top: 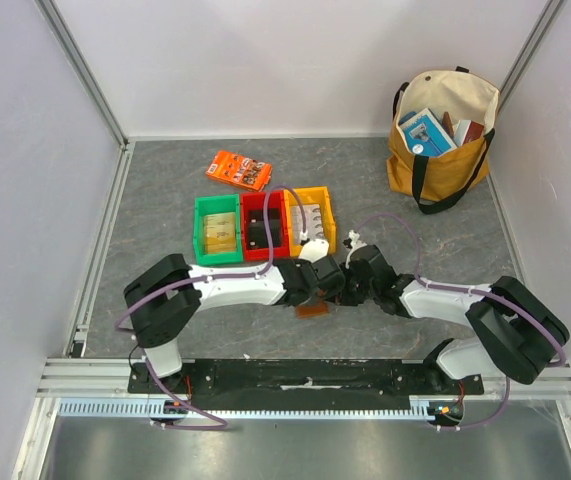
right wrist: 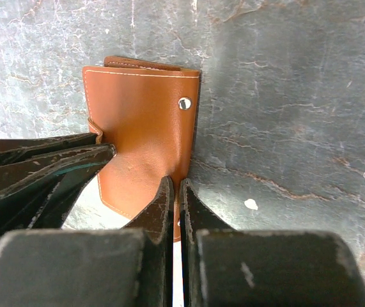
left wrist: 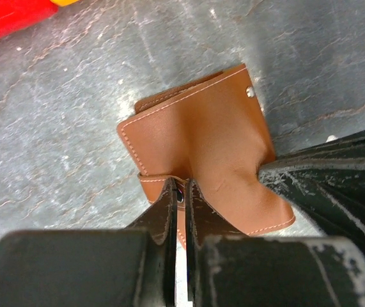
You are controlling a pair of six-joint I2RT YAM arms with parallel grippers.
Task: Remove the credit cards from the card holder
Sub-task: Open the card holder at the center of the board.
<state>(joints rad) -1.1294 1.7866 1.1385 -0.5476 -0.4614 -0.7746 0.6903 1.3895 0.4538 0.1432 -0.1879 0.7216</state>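
1. One brown card holder (left wrist: 201, 141).
2. Three coloured bins side by side: one green bin (top: 199, 226), one red bin (top: 245, 224), one yellow bin (top: 329, 214).
3. One orange printed box (top: 238, 170).
4. One mustard tote bag (top: 415, 168); the packets inside are too crowded to count.
5. Two hands: the left hand (left wrist: 181, 192) and the right hand (right wrist: 177, 190).

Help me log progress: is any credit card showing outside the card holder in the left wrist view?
No, only brown leather of the folded card holder shows, pinched by the left tool.
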